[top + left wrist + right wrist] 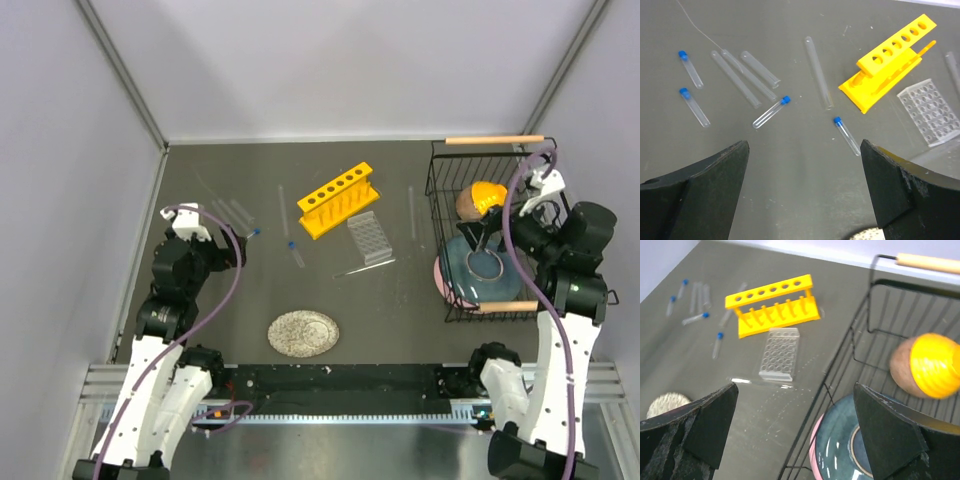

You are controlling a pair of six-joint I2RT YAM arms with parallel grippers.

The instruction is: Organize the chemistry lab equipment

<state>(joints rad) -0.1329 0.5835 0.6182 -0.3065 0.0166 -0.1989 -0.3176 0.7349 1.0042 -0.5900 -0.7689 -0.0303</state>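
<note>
A yellow six-hole rack (338, 200) (890, 65) (772, 307) stands at mid-table, and a small clear gridded rack (369, 238) (931, 111) (780, 352) lies just beside it. Left of them, thin clear tubes (735, 85) and blue-capped vials (771, 112) lie scattered flat. One vial (846, 135) lies nearest the yellow rack. My left gripper (240, 250) (804, 150) hovers open over bare table near the vials, holding nothing. Over the left side of the wire basket, my right gripper (503, 235) (795, 390) is open and empty.
The black wire basket (440, 180) (875, 305) at right holds a blue plate (470, 270) (880, 440) on a pink one, plus a brown-and-yellow object (935, 365). A round speckled plate (303, 333) sits near the front. Another long tube (411, 213) lies beside the basket.
</note>
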